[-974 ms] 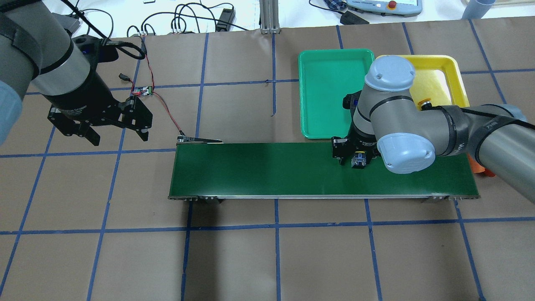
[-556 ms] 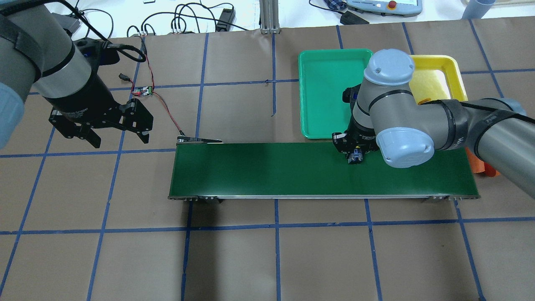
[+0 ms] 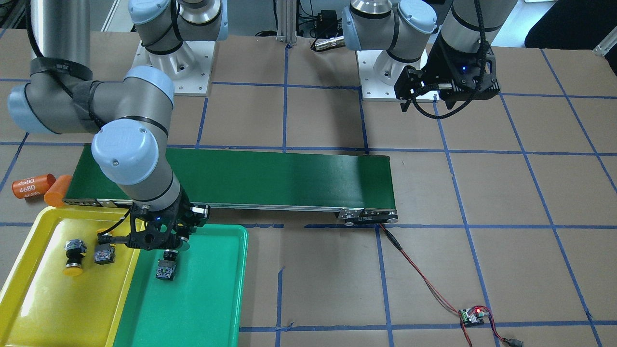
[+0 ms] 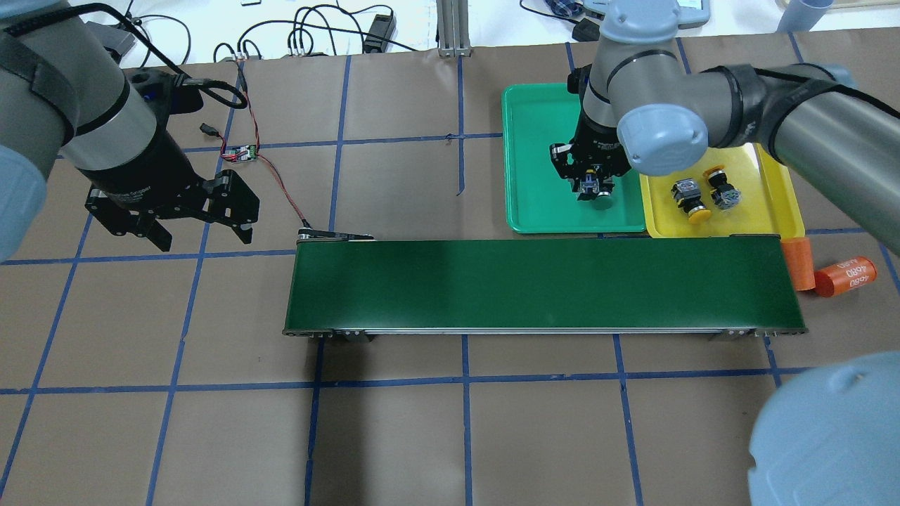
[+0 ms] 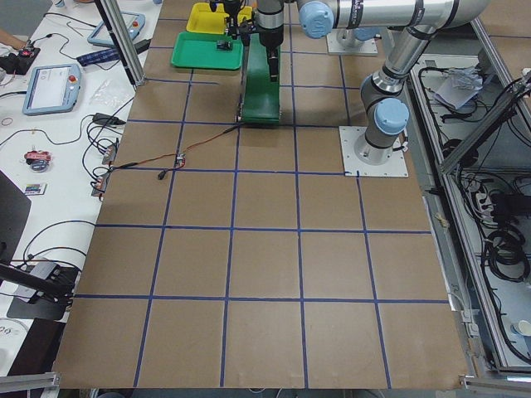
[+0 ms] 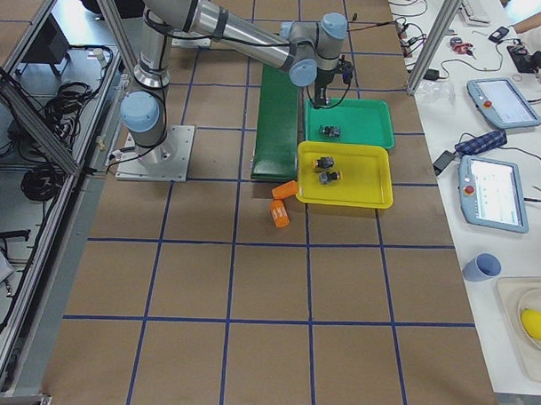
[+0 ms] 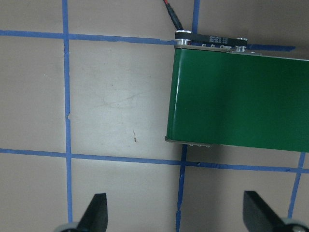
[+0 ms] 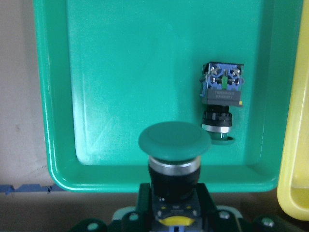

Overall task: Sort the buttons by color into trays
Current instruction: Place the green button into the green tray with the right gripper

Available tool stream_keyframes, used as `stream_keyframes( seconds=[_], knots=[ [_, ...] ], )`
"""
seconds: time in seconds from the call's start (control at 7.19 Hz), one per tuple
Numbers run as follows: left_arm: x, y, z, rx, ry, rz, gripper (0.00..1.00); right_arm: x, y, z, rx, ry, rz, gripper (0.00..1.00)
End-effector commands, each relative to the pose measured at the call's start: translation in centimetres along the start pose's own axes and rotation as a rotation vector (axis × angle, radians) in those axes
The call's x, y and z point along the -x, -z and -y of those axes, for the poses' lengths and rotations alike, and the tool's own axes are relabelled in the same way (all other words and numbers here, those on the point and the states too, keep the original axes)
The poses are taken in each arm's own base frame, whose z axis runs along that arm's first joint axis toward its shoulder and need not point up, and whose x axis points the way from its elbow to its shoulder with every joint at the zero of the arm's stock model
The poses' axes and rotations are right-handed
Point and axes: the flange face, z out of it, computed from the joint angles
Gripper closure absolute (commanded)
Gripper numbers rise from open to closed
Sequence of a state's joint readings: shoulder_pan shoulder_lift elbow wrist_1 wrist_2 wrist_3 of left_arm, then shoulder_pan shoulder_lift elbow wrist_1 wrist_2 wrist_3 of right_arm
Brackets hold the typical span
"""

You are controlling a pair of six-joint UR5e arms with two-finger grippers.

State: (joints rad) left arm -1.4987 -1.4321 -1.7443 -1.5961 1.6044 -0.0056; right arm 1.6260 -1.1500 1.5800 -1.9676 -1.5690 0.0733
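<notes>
In the front-facing view, the right gripper (image 3: 161,238) hangs over the shallow glossy green plastic tray (image 3: 212,289), at its edge nearest the long dark-green conveyor belt (image 3: 279,176). A black-bodied green-capped push-button (image 3: 165,271) lies on its side in that tray. Two yellow-capped push-buttons (image 3: 73,258) (image 3: 104,254) lie in the glossy yellow plastic tray (image 3: 29,299) alongside. Two orange cylinders (image 3: 33,185) lie by the belt's end.

From overhead, the left gripper (image 4: 202,235) hovers over the brown paper-covered table (image 4: 422,436), apart from the belt, its fingers spread wide.

The left side view shows the trays too small to judge any grip. The right side view shows one button in the green tray and two in the yellow.

The left wrist view shows both fingertips far apart with nothing between them.

In the right wrist view, the right gripper is clamped on a second green-capped push-button (image 8: 174,145) by its black body, over the green tray's near rim. The lying button is near it, not touching.
</notes>
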Motion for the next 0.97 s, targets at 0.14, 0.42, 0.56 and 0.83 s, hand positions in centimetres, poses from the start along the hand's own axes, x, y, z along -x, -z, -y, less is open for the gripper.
stream_keyframes(
  seconds=[0.14,0.42,0.56,0.83],
  knots=[
    [0.0,0.1,0.1,-0.009,0.001,0.0,0.0,-0.4,0.0,2.6,0.062,-0.01,0.0,0.13],
    [0.0,0.1,0.0,-0.008,0.001,0.0,0.0,-1.0,0.7,1.3,0.091,-0.005,-0.007,0.13],
    [0.0,0.3,0.0,-0.014,0.001,0.0,0.0,-1.5,2.6,-0.5,0.076,0.05,-0.011,0.13],
    [0.0,0.2,0.0,-0.013,0.001,0.0,0.0,-4.1,11.0,-5.7,0.067,0.017,0.002,0.08]
  ],
)
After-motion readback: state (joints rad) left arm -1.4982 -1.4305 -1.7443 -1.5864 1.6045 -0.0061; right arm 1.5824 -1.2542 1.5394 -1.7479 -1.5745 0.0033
